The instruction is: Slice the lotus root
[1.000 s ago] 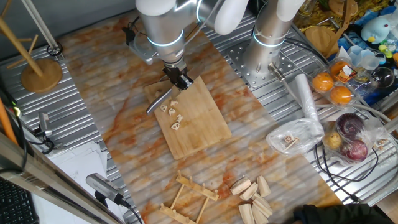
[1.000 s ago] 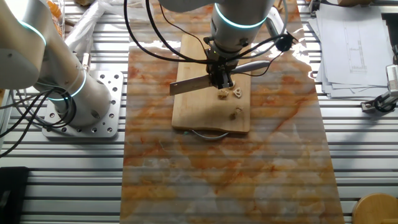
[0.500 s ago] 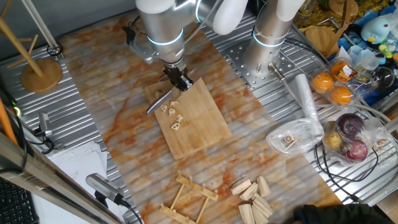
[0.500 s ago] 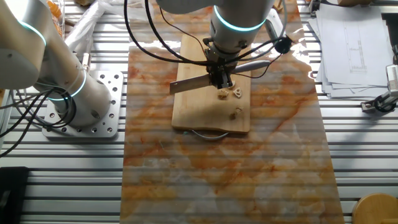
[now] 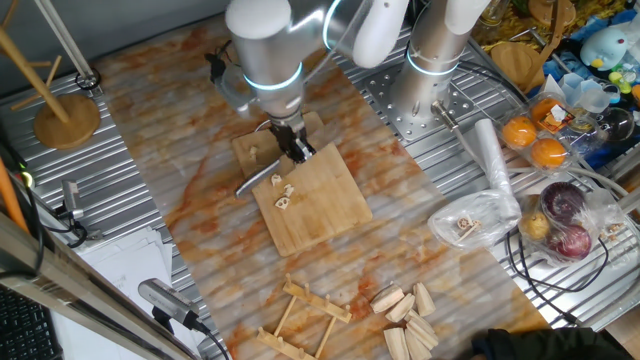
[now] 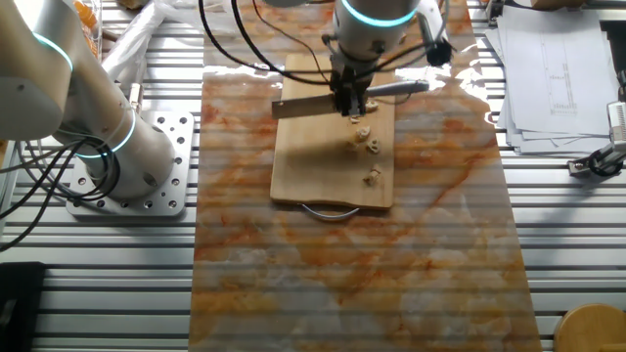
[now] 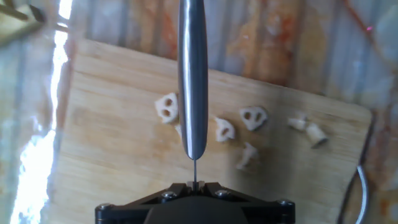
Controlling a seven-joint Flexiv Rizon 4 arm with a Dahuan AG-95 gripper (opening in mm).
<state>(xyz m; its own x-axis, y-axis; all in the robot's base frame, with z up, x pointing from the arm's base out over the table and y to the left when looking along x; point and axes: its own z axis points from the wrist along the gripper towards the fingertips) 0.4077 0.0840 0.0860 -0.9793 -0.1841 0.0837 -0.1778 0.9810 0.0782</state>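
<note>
Several thin cream lotus root slices lie scattered on the wooden board. They also show in one fixed view and in the other fixed view. My gripper is shut on a metal knife and holds it over the board beside the slices. In the other fixed view the gripper is at the board's far edge, with the knife's blade pointing left. In the hand view the gripper grips the knife edge-on. No uncut root piece shows.
The board lies on an orange marbled mat. A second arm's base stands behind it. Wooden wedge blocks and a wooden rack lie in front. Bagged fruit is at the right.
My gripper and the knife have moved sideways across the board, toward the slices. The slices now lie closer to the blade.
</note>
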